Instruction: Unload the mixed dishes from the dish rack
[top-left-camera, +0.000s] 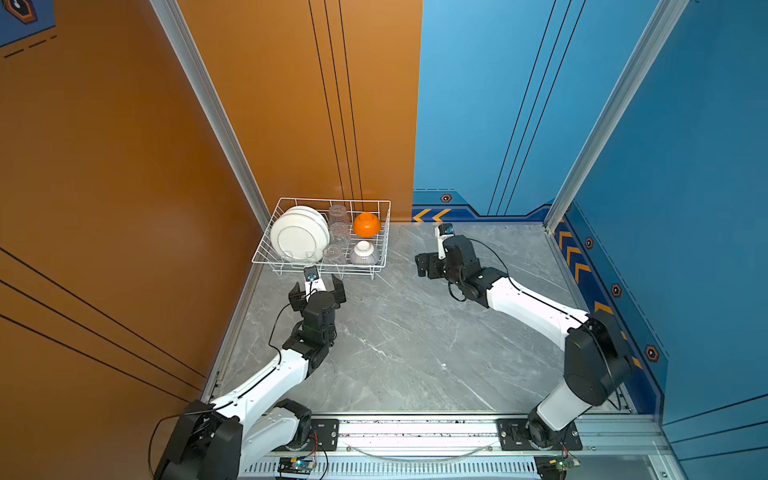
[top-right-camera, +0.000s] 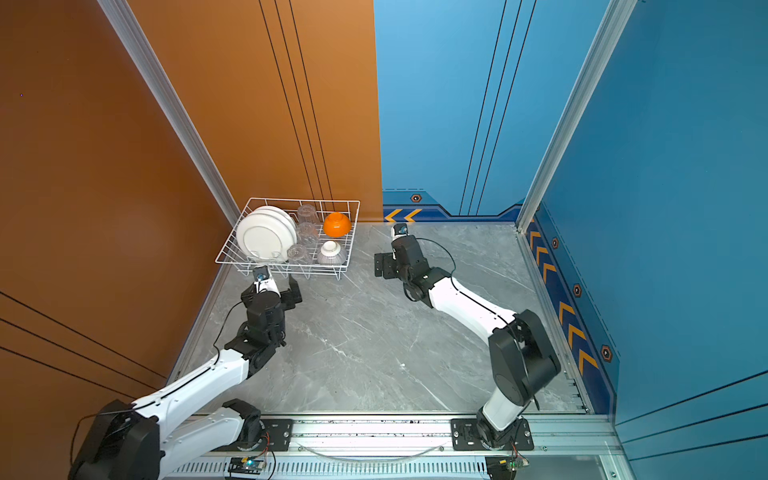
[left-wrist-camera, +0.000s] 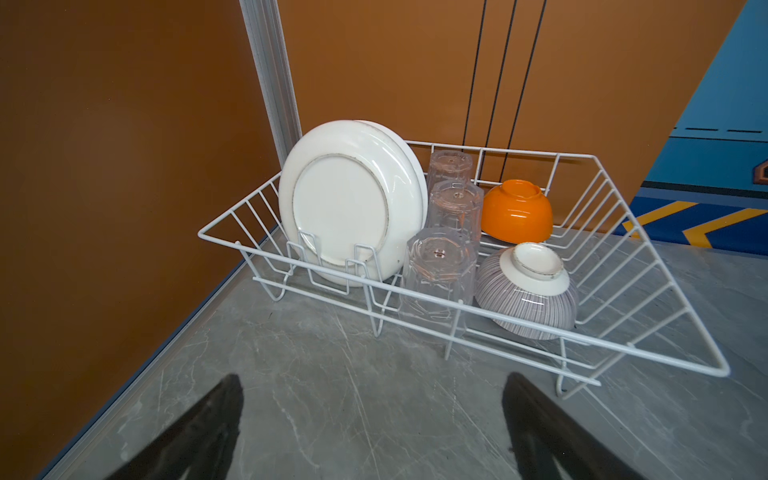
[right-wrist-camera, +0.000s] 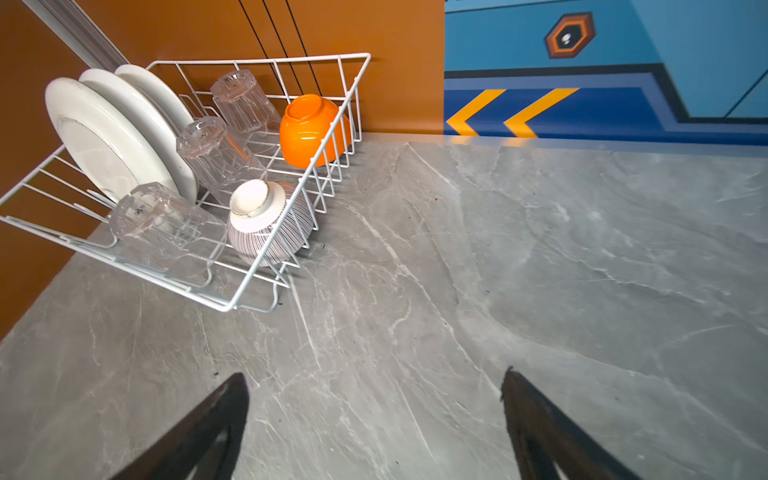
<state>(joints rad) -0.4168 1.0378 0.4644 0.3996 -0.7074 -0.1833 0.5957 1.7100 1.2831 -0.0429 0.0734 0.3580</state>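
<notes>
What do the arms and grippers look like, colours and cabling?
Both alike: left arm and right arm have white link shells between bulky black joint housings, with a thin black cable looping at each wrist. The left gripper and right gripper are black with tapered fingers. Small blue-lensed wrist cameras top each.

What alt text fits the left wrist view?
A white wire dish rack on a grey marble table holds upright white plates, three upturned clear tumblers, an upside-down orange bowl and a striped bowl. The open left gripper faces it, empty.
</notes>
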